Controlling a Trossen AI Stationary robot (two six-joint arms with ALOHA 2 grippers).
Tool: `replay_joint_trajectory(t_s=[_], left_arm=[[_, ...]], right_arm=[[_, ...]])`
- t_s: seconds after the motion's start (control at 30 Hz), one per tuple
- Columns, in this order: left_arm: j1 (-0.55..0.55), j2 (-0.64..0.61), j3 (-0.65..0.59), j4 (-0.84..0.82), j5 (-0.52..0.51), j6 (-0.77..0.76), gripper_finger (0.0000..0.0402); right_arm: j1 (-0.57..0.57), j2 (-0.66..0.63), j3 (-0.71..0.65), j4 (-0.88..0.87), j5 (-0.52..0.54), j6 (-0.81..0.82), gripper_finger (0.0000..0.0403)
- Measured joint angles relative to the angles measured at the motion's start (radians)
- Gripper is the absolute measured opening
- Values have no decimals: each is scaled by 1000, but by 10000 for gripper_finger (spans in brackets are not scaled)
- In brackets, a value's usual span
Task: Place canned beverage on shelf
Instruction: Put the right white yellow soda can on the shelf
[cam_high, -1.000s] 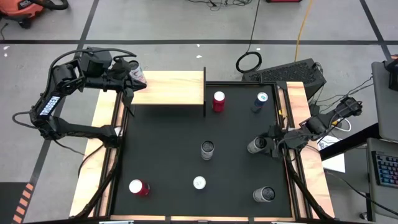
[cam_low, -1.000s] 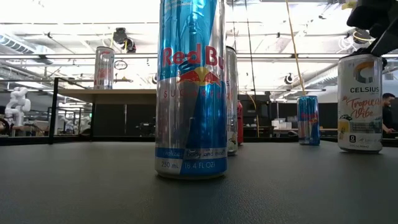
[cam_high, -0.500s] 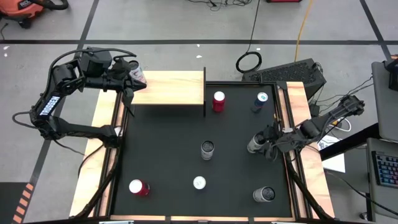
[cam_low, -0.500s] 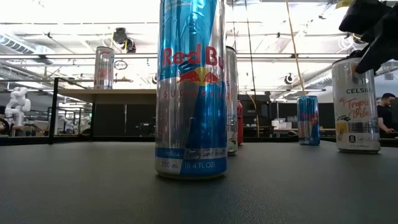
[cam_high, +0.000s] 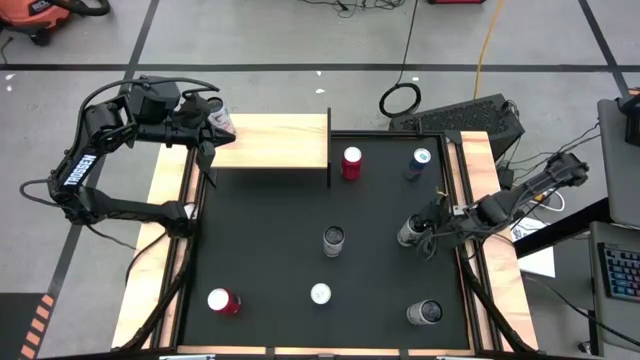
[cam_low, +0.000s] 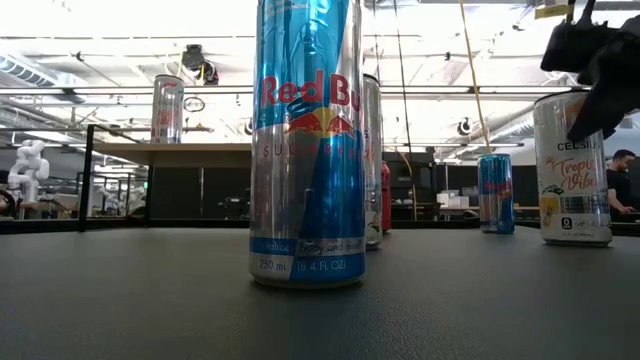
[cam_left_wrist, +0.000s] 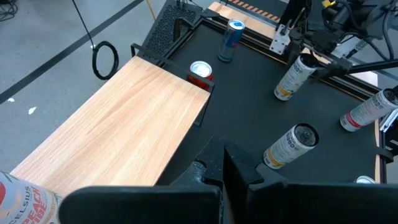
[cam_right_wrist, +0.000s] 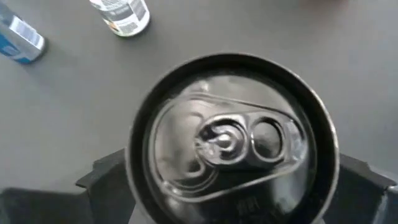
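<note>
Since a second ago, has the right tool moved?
Yes. The right tool shifted slightly down and now straddles the white Celsius can.

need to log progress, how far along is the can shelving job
Early. One can stands on the shelf, beside the shut left gripper. In hand: the right gripper has its fingers around a white can on the mat, wide apart, not lifted. Left: six other cans remain on the mat, such as the red one.

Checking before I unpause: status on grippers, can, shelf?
Right gripper open around the white Celsius can, which stands on the mat. Left gripper shut, parked over the shelf end by another can. Shelf top otherwise bare.
</note>
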Motion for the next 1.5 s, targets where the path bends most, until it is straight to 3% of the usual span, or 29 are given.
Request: replay_joint_trajectory(t_s=[0.13,0.43,1.1,1.5], left_arm=[[0,0,0,0,0,0,1],[0,0,0,0,0,-5,1],[0,1,0,-6,-24,-7,1],[0,23,0,-8,-25,-6,1]], right_arm=[[-8,19,0,0,0,6,341],[-12,71,3,9,8,82,214],[-83,85,42,112,-16,28,213],[-228,199,318,102,-2,-320,213]])
